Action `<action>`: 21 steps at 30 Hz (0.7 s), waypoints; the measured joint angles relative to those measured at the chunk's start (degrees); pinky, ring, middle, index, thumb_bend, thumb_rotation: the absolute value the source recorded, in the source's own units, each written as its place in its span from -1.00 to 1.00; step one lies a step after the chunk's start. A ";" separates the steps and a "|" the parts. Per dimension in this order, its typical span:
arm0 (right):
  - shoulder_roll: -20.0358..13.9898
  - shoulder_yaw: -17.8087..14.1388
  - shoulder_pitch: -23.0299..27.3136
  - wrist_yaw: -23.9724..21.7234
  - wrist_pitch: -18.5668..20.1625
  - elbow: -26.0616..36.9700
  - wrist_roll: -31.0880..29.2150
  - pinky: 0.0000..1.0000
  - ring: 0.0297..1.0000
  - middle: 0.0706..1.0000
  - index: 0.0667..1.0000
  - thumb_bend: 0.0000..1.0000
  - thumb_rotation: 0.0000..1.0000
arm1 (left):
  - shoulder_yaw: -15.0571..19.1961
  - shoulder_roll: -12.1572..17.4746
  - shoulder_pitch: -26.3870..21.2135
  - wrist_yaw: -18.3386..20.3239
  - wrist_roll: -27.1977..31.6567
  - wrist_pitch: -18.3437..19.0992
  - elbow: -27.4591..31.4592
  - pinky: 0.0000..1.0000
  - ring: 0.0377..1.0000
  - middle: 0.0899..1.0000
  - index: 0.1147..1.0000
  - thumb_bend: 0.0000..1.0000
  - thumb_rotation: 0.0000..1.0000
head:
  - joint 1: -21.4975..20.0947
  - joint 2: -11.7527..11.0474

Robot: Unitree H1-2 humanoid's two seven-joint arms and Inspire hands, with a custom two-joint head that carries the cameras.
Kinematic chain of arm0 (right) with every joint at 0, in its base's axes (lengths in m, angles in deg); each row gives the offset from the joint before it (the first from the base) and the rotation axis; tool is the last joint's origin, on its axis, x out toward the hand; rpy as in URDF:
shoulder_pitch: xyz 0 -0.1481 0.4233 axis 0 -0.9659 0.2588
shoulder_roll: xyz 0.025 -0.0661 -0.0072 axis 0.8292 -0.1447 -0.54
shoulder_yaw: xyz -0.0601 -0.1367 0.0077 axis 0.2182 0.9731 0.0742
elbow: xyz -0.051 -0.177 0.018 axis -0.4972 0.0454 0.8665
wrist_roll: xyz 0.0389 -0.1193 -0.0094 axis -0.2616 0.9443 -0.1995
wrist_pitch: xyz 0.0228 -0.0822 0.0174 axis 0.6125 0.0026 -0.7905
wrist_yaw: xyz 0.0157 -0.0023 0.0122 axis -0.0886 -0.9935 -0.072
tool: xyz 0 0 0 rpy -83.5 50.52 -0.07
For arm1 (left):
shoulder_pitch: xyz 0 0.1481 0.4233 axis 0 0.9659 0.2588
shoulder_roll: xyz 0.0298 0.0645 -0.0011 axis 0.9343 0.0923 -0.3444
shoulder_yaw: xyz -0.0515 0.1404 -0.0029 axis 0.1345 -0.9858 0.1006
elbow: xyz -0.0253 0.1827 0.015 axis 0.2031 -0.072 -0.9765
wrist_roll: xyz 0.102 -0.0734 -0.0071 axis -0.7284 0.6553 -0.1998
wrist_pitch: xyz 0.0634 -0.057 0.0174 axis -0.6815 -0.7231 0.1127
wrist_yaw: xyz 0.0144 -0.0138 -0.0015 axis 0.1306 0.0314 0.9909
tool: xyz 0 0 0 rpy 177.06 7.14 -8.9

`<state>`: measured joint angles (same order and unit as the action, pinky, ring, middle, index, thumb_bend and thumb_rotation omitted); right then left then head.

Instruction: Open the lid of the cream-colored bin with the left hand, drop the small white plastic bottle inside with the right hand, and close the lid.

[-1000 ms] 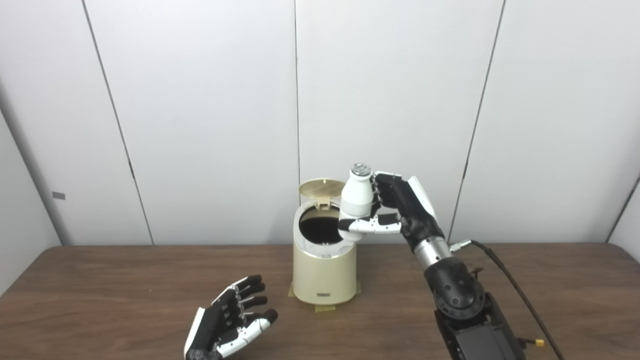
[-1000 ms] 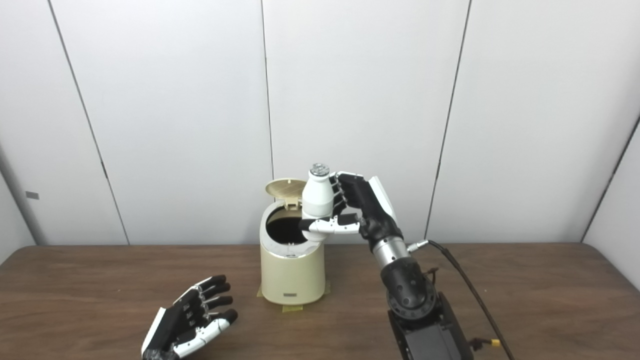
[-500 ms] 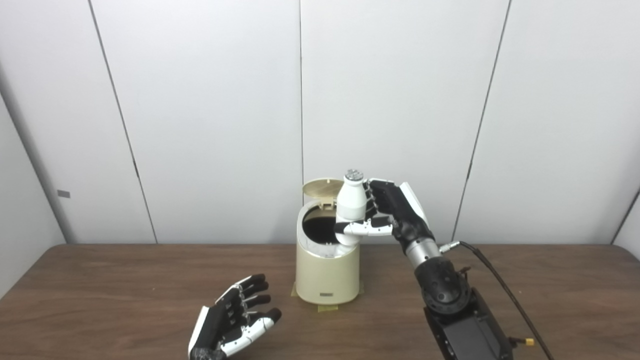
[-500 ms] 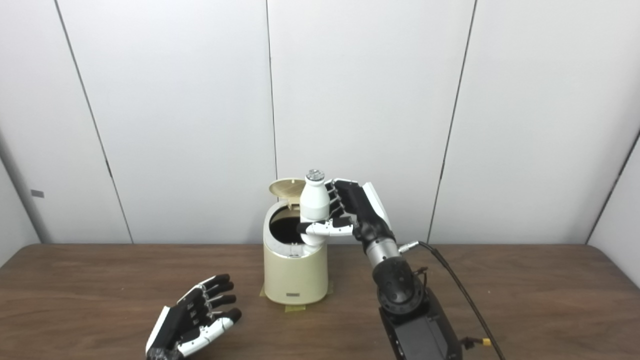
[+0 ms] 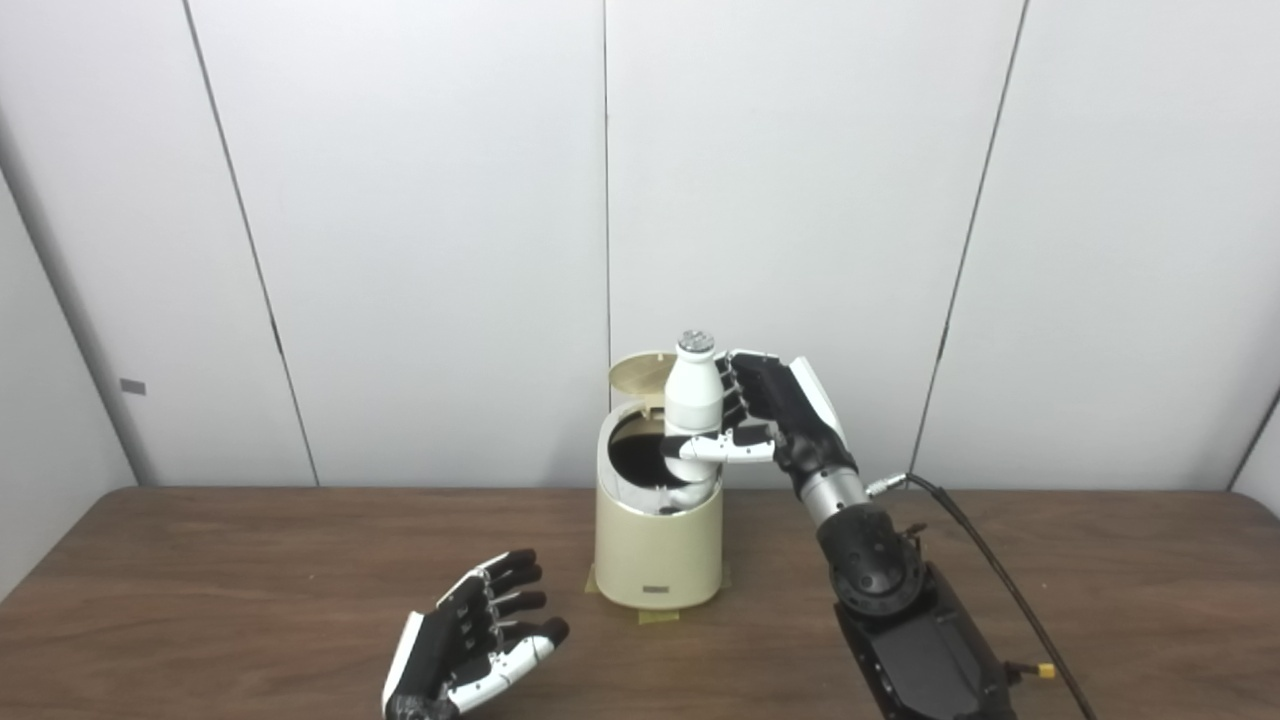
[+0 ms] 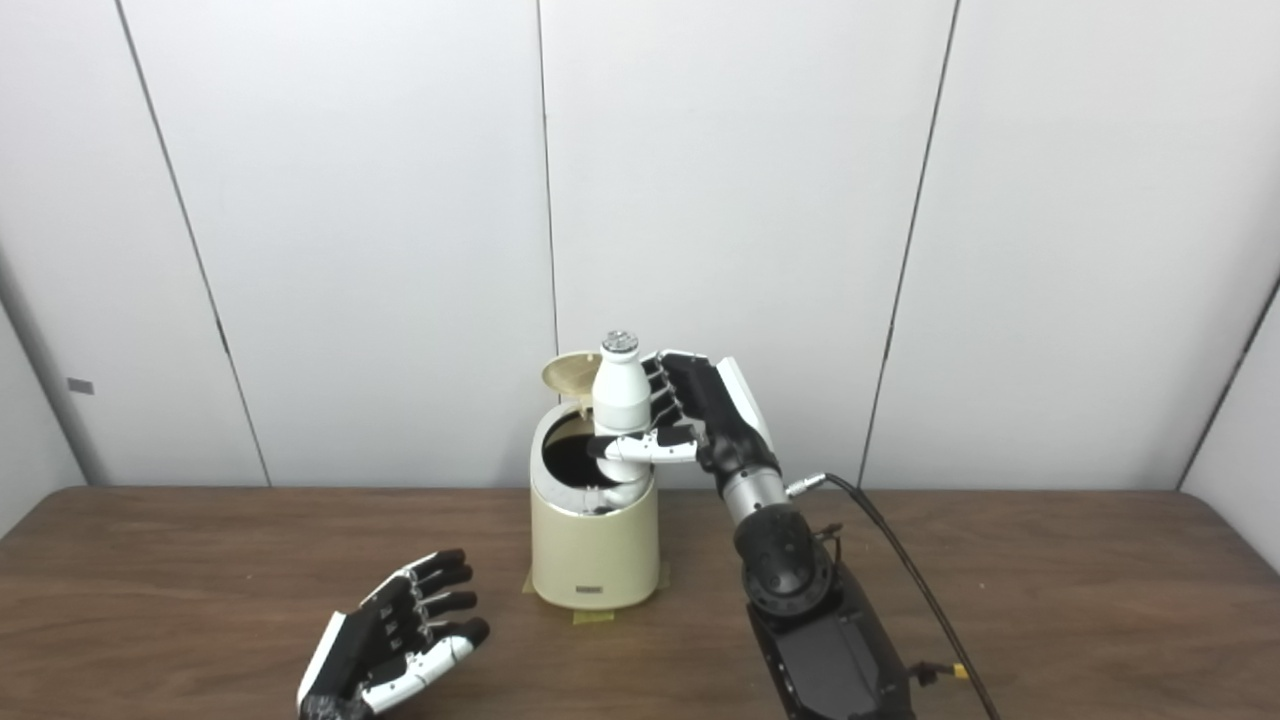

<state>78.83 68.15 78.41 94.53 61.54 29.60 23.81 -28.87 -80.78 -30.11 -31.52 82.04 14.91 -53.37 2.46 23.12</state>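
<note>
White panel wall, wood worktop (image 5: 200,560) | right hand (image 5: 770,420) closed on bottle (image 5: 693,400), now moved over bin (image 5: 655,545) mouth, lid (image 5: 640,372) up: release next | left hand (image 5: 470,645) open, idle below-left.

Upright white bottle (image 5: 694,400) over open bin (image 5: 657,545)

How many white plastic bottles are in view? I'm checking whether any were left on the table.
1. The small white plastic bottle is upright in the right hand, over the open cream-colored bin. None lies on the wooden table; the bin's inside is mostly hidden.
</note>
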 measured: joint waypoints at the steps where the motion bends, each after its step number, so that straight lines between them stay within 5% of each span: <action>1: 0.12 0.02 0.16 0.38 -0.03 -0.36 0.06 -0.33 -0.25 -0.12 0.00 0.03 -1.00 | -0.01 -0.01 0.00 0.00 0.04 0.00 0.00 0.25 0.44 0.53 0.52 0.40 -0.81 | 0.00 0.00; 21: 0.70 0.17 2.05 2.93 -4.56 -6.17 0.08 -0.33 -0.26 -0.11 -0.01 0.03 -1.00 | -0.36 -0.22 -0.01 -0.25 0.13 -0.20 -0.01 0.26 0.44 0.51 0.50 0.39 -0.82 | 0.18 0.26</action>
<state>79.52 68.33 80.46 97.46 56.98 23.43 23.89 -29.23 -81.00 -30.12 -31.76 82.17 14.71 -53.38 2.64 23.38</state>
